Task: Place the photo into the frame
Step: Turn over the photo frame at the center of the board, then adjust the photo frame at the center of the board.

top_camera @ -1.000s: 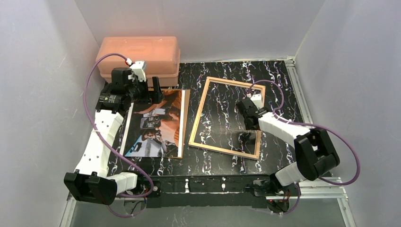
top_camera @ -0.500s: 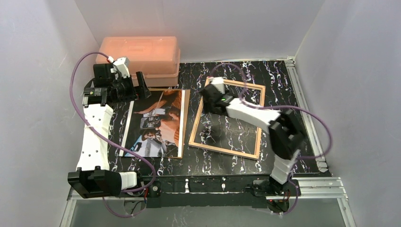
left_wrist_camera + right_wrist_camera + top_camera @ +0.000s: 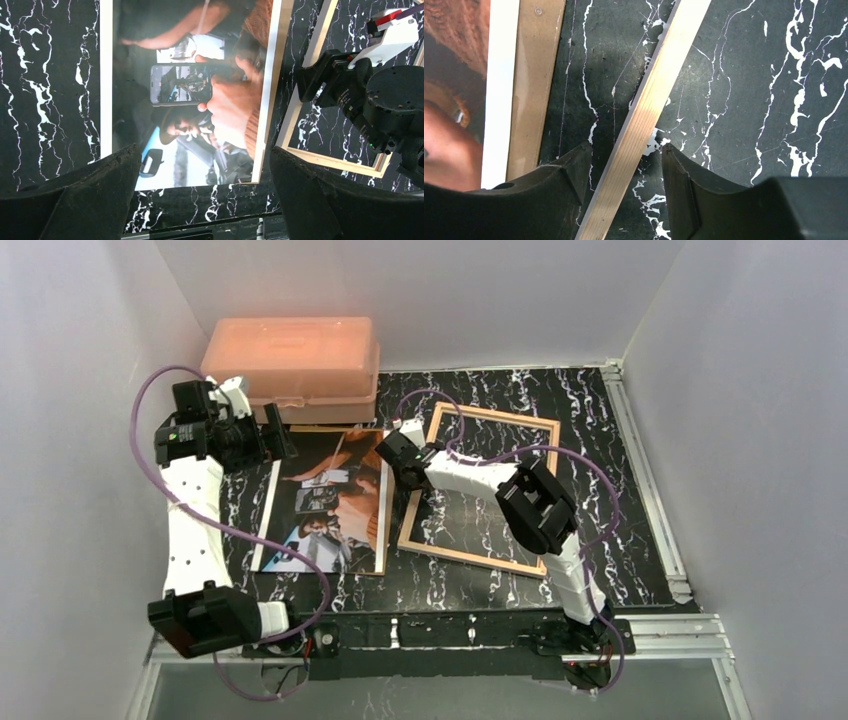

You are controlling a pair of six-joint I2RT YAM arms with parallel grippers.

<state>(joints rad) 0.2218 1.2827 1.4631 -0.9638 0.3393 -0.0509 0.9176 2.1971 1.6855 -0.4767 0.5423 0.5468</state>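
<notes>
Photo [image 3: 325, 502] on board [image 3: 531, 75] beside frame [image 3: 495, 420] | left end effector [image 3: 205, 155] wide open | right end effector [image 3: 626, 155] open astride frame rail

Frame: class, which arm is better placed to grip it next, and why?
Right. The right claw straddles the left rail of the frame, a finger either side. The left claw hangs open above the photo, away from the frame.

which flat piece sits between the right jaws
The thin light tan wooden frame: one rail runs between the right gripper's jaws. The glossy photo and brown backing board lie outside them.
</notes>
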